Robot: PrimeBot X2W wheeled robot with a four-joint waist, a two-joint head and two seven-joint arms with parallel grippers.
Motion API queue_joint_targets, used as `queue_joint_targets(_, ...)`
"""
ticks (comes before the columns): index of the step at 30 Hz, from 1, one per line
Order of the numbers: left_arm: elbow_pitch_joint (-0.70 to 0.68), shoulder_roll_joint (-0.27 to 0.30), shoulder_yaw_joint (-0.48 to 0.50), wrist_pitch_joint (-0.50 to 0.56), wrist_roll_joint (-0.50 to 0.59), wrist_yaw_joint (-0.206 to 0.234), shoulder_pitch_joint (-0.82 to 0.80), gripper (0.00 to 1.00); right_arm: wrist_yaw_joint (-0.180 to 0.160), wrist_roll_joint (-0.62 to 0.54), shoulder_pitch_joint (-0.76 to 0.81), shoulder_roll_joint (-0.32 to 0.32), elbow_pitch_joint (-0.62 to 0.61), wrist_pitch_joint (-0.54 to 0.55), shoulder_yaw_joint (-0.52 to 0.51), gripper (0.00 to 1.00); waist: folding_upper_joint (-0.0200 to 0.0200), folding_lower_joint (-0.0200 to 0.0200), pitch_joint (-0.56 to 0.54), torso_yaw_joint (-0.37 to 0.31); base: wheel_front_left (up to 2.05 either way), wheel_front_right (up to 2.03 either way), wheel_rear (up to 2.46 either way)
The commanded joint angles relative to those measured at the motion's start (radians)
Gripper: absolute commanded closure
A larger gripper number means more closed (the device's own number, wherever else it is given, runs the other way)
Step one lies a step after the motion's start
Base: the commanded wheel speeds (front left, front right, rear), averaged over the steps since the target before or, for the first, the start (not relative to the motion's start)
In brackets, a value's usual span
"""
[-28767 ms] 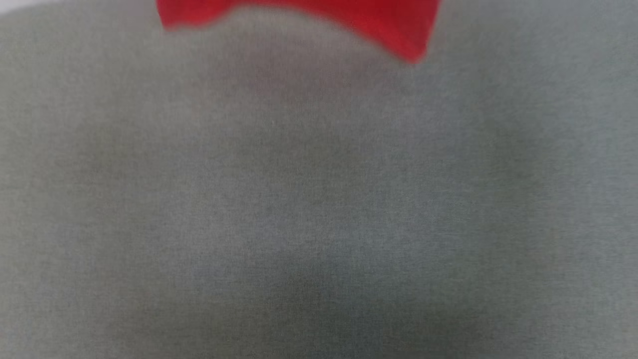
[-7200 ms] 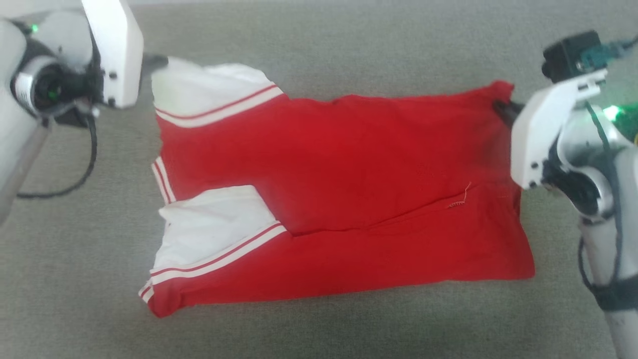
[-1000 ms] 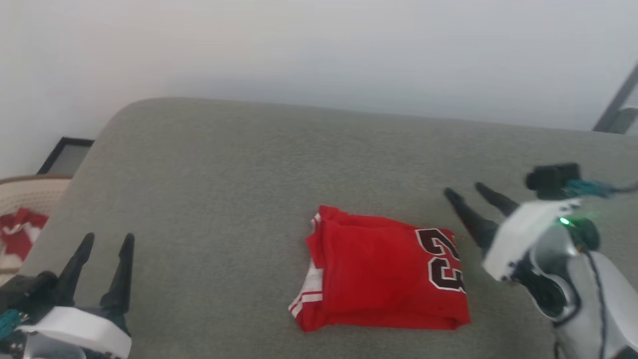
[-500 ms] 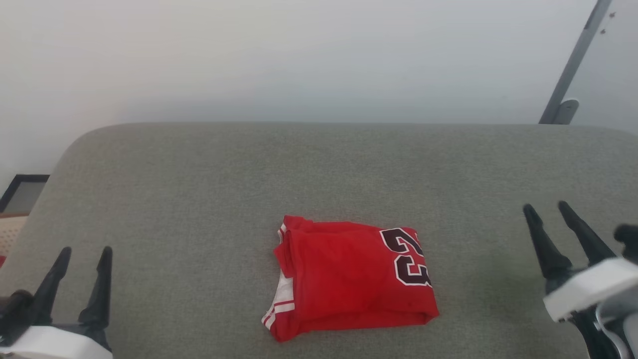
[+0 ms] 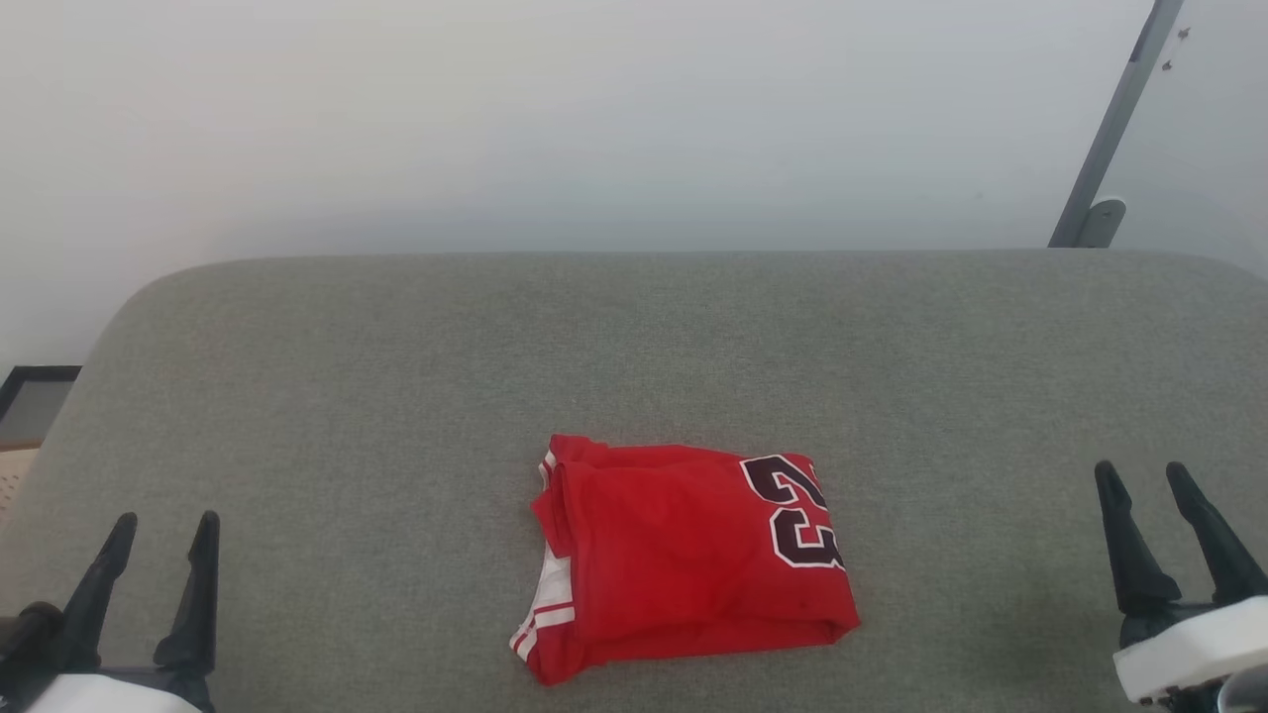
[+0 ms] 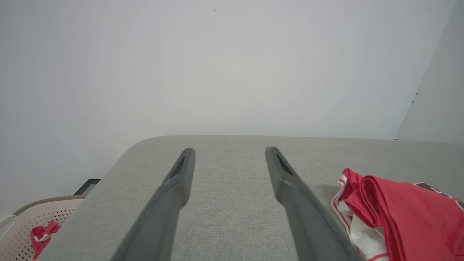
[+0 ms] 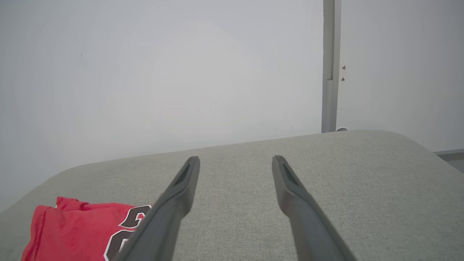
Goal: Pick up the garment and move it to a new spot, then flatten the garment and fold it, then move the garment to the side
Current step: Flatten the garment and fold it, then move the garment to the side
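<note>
In the head view I see the garment (image 5: 684,560) folded on the grey cushion (image 5: 396,376), midway between my grippers. The left gripper (image 5: 168,519) and the right gripper (image 5: 1140,468) are spread wide, holding nothing. Left wrist view: the garment lies just right of the fingers (image 6: 308,224). Right wrist view: the garment is at lower left, partly behind one finger.

The right end effector (image 7: 235,157) stands spread over the cushion (image 7: 362,174), garment (image 7: 72,224) at lower left.

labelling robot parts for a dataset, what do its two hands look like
The left hand and right hand look alike: two long, tapering black fingers with rounded tips and a narrow slot inside each tip. Each is mounted on a white casing.
</note>
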Motion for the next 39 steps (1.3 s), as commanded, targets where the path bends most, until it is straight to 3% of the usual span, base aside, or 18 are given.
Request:
queue_joint_targets(1,-0.006,-0.004,0.008,-0.005,0.004,-0.005,0.005,0.0,0.0,-0.015,0.017,0.011,-0.01,-0.005,-0.008,0.0,-0.0001,0.0,0.0,-0.001,0.0,0.0,0.0)
queue_joint_targets(27,0.007,-0.02,-0.009,-0.005,0.021,-0.026,-0.019,0.0,0.0,-0.057,0.043,0.067,-0.038,0.045,-0.042,0.0,-0.0001,0.0,0.005,0.012,0.0,0.0,0.0)
queue_joint_targets(39,-0.013,-0.014,-0.032,0.009,0.02,-0.031,-0.062,0.0,0.0,-0.046,-0.039,0.083,0.014,0.181,0.073,0.0,-0.0001,0.0,0.048,0.133,0.0,0.0,0.0)
